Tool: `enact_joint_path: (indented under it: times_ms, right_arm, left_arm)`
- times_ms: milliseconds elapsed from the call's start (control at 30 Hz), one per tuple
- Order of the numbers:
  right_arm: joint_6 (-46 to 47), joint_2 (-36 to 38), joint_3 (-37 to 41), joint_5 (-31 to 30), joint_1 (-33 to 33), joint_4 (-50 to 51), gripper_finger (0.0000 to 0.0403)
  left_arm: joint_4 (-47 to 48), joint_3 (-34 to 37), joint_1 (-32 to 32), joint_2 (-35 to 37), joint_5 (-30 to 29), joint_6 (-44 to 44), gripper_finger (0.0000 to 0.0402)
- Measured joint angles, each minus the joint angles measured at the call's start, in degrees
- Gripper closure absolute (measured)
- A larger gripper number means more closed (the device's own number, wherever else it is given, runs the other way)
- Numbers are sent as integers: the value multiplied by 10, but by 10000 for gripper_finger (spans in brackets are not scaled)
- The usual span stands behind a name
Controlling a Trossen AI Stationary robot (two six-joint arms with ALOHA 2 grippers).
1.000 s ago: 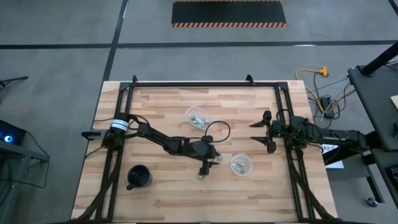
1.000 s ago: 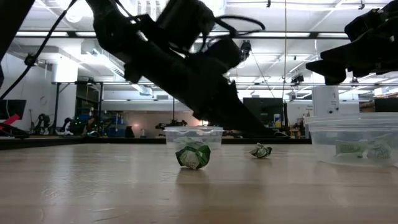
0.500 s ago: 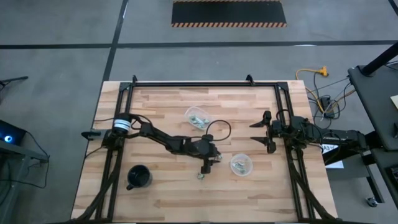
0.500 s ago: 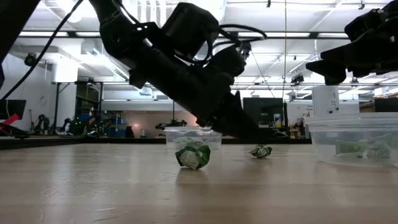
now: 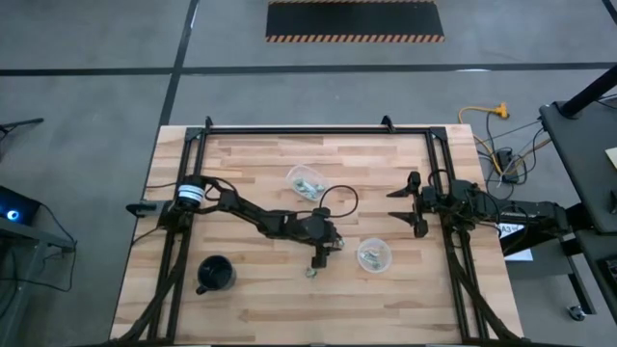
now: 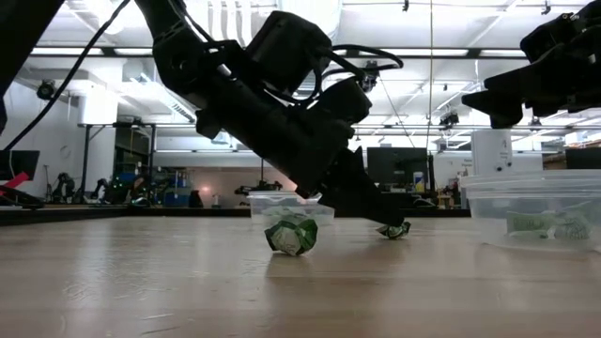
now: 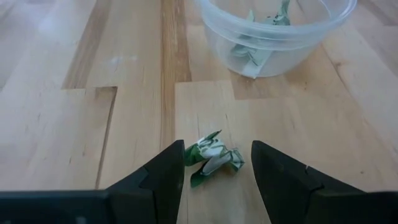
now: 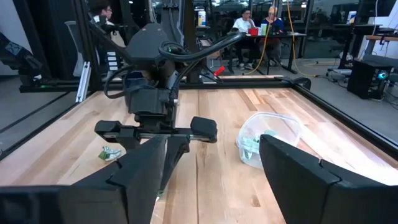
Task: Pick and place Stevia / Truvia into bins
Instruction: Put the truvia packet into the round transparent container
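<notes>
A crumpled green-and-white packet (image 7: 214, 159) lies on the wood between the open fingers of my left gripper (image 7: 216, 180), which is low over the table's middle (image 5: 328, 245). One finger stands very close to the packet's edge; whether it touches I cannot tell. A second crumpled packet (image 5: 310, 272) (image 6: 292, 234) lies nearer the table's near edge. Two clear cups hold packets: one just beyond the left gripper (image 5: 374, 254) (image 7: 273, 31), one farther back (image 5: 307, 181). My right gripper (image 5: 407, 207) (image 8: 211, 171) waits open near the table's right side.
A black mug (image 5: 216, 275) stands near the table's near left corner. Black frame rails run along the left (image 5: 178, 241), right (image 5: 453, 241) and far (image 5: 308, 130) sides. Bare wood lies between the cups and along the near edge. People sit in the room beyond.
My left gripper has come down toward the table, its open fingertips settling around the farther packet beside the near cup. The packets and cups have stayed in place.
</notes>
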State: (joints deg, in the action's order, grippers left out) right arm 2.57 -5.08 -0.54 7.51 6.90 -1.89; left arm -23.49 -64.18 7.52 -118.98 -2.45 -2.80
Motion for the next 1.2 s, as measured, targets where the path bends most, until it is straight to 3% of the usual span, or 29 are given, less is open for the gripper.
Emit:
enact_joint_path:
  times_ms: [967, 1200]
  right_arm:
    - [0, 0, 0, 0, 0, 0, 153]
    - [0, 0, 0, 0, 0, 0, 149]
  left_arm:
    - [1, -2, -2, 0, 0, -13, 234]
    - [-2, -6, -2, -15, 1, -14, 267]
